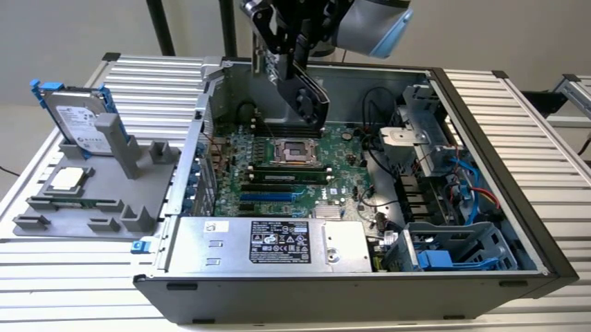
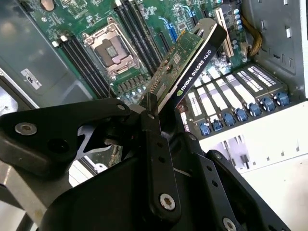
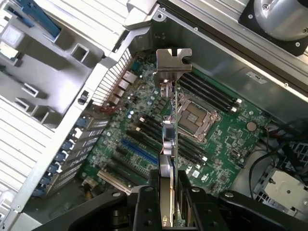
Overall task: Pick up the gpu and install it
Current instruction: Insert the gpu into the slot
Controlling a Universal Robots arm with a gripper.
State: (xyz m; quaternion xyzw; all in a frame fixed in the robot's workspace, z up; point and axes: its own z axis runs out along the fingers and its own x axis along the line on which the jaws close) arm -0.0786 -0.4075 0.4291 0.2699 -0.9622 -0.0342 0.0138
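Overhead, the gripper [image 1: 297,69] is clamped on the gpu [image 1: 311,102]. Its black fingers [image 2: 153,139] pinch the middle of the card, which hangs in the air over the open computer case [image 1: 480,111], clear of everything beneath. The gpu is a small, flat, rectangular card. One face is a green circuit board [image 2: 174,58] and the other a black shroud [image 2: 193,66] with pale lettering. A silver end bracket [image 3: 173,61] sits at one end.

In the exterior view the card hangs tilted above the far part of the motherboard [image 1: 277,176], near the processor socket [image 1: 297,149]. The expansion slots, one of them blue [image 1: 263,198], lie uncovered between the socket and the power supply [image 1: 268,242]. Steel walls bound the board on every side. Cables and a drive cage [image 1: 452,249] crowd the case at the exterior view's right.

Outside the case, at the exterior view's left, a hard drive [image 1: 79,121] with blue rails stands upright in a grey holder [image 1: 83,204].
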